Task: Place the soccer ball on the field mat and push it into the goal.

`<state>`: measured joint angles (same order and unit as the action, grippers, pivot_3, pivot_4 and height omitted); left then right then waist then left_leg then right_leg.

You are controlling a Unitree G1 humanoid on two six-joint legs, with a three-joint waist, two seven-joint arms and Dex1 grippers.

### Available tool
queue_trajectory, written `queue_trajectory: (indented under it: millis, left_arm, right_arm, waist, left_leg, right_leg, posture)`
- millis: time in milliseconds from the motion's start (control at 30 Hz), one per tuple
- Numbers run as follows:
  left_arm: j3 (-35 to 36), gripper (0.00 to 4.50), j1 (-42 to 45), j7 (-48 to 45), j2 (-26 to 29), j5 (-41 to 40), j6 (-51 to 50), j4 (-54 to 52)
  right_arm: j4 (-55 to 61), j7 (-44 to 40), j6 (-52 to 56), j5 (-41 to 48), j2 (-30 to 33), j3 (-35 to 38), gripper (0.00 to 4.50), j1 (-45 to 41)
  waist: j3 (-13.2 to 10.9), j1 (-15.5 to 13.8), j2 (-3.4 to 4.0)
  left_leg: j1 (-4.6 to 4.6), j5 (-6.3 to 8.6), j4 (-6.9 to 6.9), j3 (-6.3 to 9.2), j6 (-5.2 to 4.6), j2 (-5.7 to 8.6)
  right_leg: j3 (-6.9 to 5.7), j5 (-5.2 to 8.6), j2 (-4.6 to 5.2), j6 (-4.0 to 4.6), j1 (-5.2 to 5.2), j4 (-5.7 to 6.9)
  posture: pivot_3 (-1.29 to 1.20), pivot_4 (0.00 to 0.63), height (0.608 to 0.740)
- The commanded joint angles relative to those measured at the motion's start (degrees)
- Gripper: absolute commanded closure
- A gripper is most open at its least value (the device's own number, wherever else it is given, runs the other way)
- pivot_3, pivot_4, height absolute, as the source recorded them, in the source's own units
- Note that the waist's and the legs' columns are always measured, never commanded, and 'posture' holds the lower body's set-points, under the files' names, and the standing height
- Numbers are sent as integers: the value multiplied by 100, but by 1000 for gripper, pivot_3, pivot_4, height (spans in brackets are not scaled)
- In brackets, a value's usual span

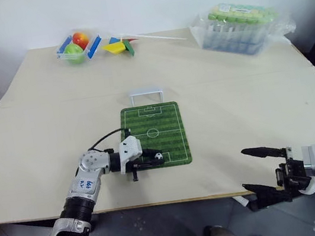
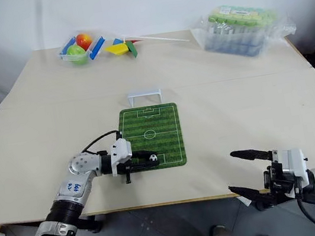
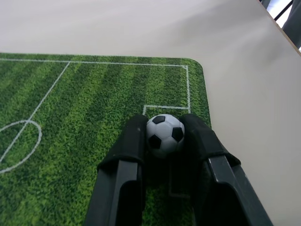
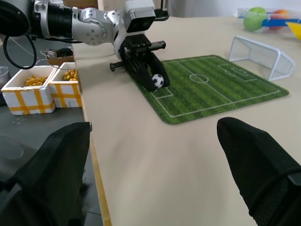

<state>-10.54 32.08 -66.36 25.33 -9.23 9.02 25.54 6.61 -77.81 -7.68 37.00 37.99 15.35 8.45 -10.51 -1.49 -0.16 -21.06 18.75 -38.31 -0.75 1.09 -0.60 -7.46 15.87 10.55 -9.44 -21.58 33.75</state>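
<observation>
Left eye view: the field mat [image 1: 159,120] is lain flat on the table [image 1: 39,130], with the goal [image 1: 147,95] just past its far edge.
The soccer ball [image 1: 159,156], judged light, hard and prone to rolling, is pinched across its middle over the mat's near end by the left gripper [image 1: 154,159], reached in level; the right gripper [image 1: 260,169] is held open, empty.

One soccer ball [image 1: 159,156], one field mat [image 1: 164,123], one goal [image 1: 146,96], two pincers, left pincer [image 1: 157,159] and right pincer [image 1: 254,168], one table [image 1: 232,100], two fruit-like balls, one red [image 1: 79,38] and one green [image 1: 75,54], two yellow-checked boxes [image 4: 28,96]
</observation>
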Motion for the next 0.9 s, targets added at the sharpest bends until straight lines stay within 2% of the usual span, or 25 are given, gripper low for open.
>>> queue_trajectory:
  millis: [33, 100, 367, 633, 733, 900]
  left_arm:
    - [-3, 3646, 103, -14, -47, 55, 123, 44]
    - [-2, 3646, 107, -14, -71, 58, 98, 47]
    - [149, 1095, 46, -64, -135, -140, 93, -147]
    - [339, 1095, 7, -215, 12, -339, 72, -374]
    - [521, 1095, -139, -285, 186, -569, -14, -759]
    - [1326, 1095, -1017, -659, 984, -1641, -746, -2160]
  right_arm:
    - [278, 162, 22, 37, -52, 67, 0, 45]
    - [324, 211, 39, 28, -73, 43, 0, 51]
    - [313, 270, 110, 3, -79, -23, 0, -41]
    - [234, 283, 160, -36, -88, -134, 0, -171]
    - [213, 268, 176, -44, -95, -162, 0, -200]
    - [227, 308, 215, 45, -163, -128, 0, -309]
  waist:
    - [0, 0, 0]
    - [0, 0, 0]
    - [0, -1, 0]
    - [0, 0, 0]
    - [0, 3, 0]
    - [-1, 69, 2]
  left_leg:
    - [1, 0, 0, 0, 0, 0]
    - [0, 0, 0, 0, 0, 0]
    - [0, 0, 0, 1, 0, 0]
    - [0, 0, 0, 2, 0, 0]
    - [-1, 0, 0, 2, 0, 0]
    - [3, 0, 5, 1, 1, -8]
  right_leg:
    - [0, 0, 0, 0, 0, 1]
    - [0, -1, 0, 0, 0, 1]
    - [0, -1, 0, 0, 0, 1]
    - [-1, -1, 0, 0, 0, 2]
    - [-1, -1, 0, 1, 0, 1]
    - [1, -1, -4, 1, -1, 1]
  posture:
    - [0, 150, 740]
    - [0, 150, 740]
    - [0, 150, 740]
    - [0, 150, 740]
    - [0, 150, 740]
    - [0, 150, 740]
